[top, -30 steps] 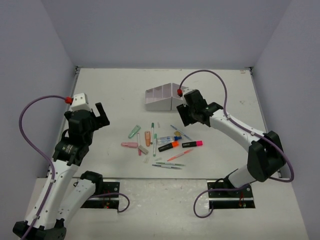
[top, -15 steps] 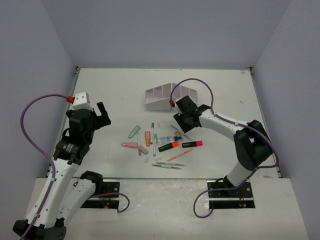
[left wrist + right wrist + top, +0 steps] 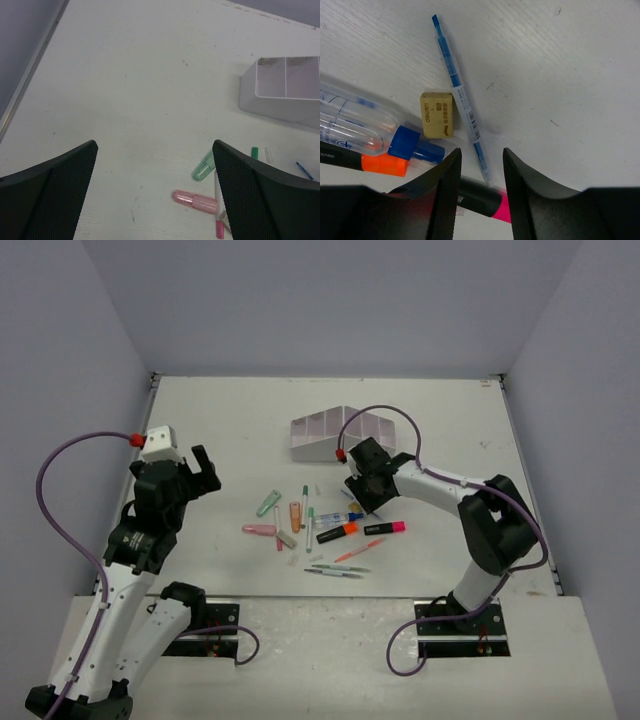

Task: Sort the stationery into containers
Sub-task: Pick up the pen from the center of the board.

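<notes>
The stationery lies scattered mid-table: a green cap (image 3: 268, 503), a pink cap (image 3: 259, 530), an orange-ended highlighter (image 3: 338, 532) and a pink-ended highlighter (image 3: 383, 528). The white container (image 3: 335, 435) stands behind them. My right gripper (image 3: 357, 502) is down at the pile's right side. In the right wrist view its jaws (image 3: 481, 167) stand narrowly apart astride the lower tip of a thin blue pen (image 3: 457, 92), with the pink-ended highlighter (image 3: 487, 199) just beyond. My left gripper (image 3: 205, 470) hangs wide open left of the pile, holding nothing.
A yellow eraser (image 3: 437, 115) and a clear tube with a blue cap (image 3: 404, 142) lie beside the blue pen. Thin green and grey pens (image 3: 335, 570) lie nearest the arm bases. The left wrist view shows the container (image 3: 285, 95) and the pink cap (image 3: 195, 201).
My right arm has swung from beside the container down to the pile, and its jaws have narrowed. The left arm has barely moved.
</notes>
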Robot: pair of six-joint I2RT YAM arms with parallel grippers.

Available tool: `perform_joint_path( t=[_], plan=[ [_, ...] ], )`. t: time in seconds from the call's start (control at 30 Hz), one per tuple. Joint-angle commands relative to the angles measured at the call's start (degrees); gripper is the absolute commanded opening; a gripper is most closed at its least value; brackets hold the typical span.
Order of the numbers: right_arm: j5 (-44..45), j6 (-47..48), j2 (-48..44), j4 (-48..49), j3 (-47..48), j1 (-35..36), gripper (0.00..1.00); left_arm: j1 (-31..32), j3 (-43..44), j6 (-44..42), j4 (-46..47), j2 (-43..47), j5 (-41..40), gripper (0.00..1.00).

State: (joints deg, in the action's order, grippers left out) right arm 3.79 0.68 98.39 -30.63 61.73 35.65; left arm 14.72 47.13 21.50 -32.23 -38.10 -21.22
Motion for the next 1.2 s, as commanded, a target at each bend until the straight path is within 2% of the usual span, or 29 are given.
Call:
perform_joint_path(
  t=[0.0, 0.4, 0.7, 0.83, 0.87, 0.9, 1.03, 1.17],
  plan=[
    [-1.6, 0.4, 1.5, 0.1, 0.6, 0.7, 0.40, 0.2, 0.2, -0.8, 2.7, 0.7, 0.1, 1.00],
    [-3.1, 0.9, 5.2, -1.0, 3.1, 0.7, 0.30, 0.2, 0.2, -0.9, 2.6, 0.8, -0.5, 1.00],
    [0.1, 0.5, 4.8, -1.1, 3.0, 0.7, 0.16, 0.2, 0.2, -0.9, 2.5, 0.3, -0.7, 1.00],
    [2.8, -0.7, 2.5, -0.3, 2.5, 0.7, 0.08, 0.2, 0.6, -1.0, 2.5, -1.1, -0.2, 1.00],
    [4.7, -2.2, 1.9, -0.2, 2.6, 0.7, 0.02, 0.2, 0.8, -1.0, 2.6, -1.7, 0.0, 1.00],
    [5.3, -3.1, 1.1, 0.1, 2.6, 0.7, 0.00, 0.2, 1.2, -1.0, 2.4, -2.5, 0.5, 1.00],
    [7.0, -4.8, -2.7, 0.0, 2.7, 0.7, 0.00, 0.2, 4.8, 0.7, 1.6, -6.0, 3.0, 1.00],
    [8.8, -6.6, -9.3, -0.2, 1.6, 0.7, 0.00, 1.7, 7.2, 6.2, 2.7, -9.2, 6.4, 1.00]
  ],
)
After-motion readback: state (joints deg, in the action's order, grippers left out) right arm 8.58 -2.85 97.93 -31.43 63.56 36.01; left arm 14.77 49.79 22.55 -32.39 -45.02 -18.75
